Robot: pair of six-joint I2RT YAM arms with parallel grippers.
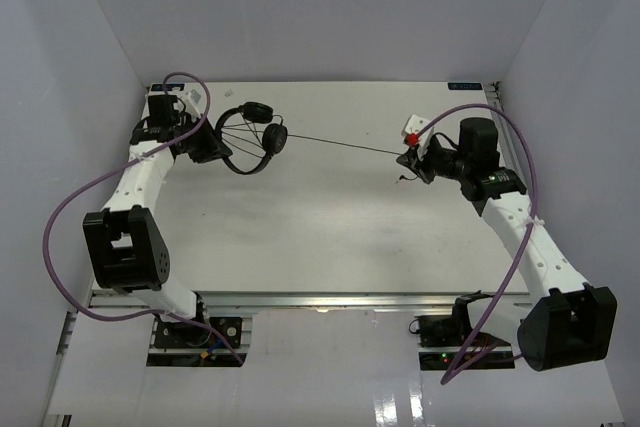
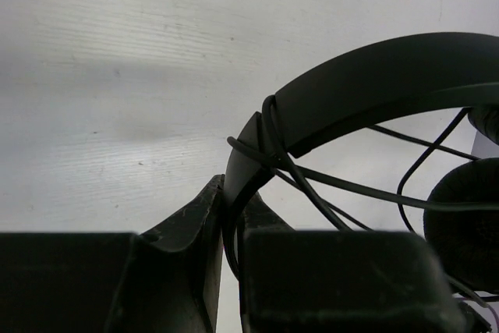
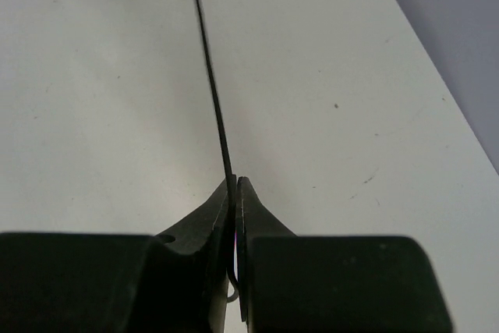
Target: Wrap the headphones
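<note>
The black headphones are held above the table at the back left, with several turns of thin black cord across the headband. My left gripper is shut on the headband, seen close in the left wrist view, where cord loops cross it beside one earcup. The cord runs taut to the right. My right gripper is shut on the cord, which enters between its closed fingertips.
A purple robot cable loops out from the left arm, another along the right arm. A small red and white piece sits by the right gripper. Grey walls enclose the white table.
</note>
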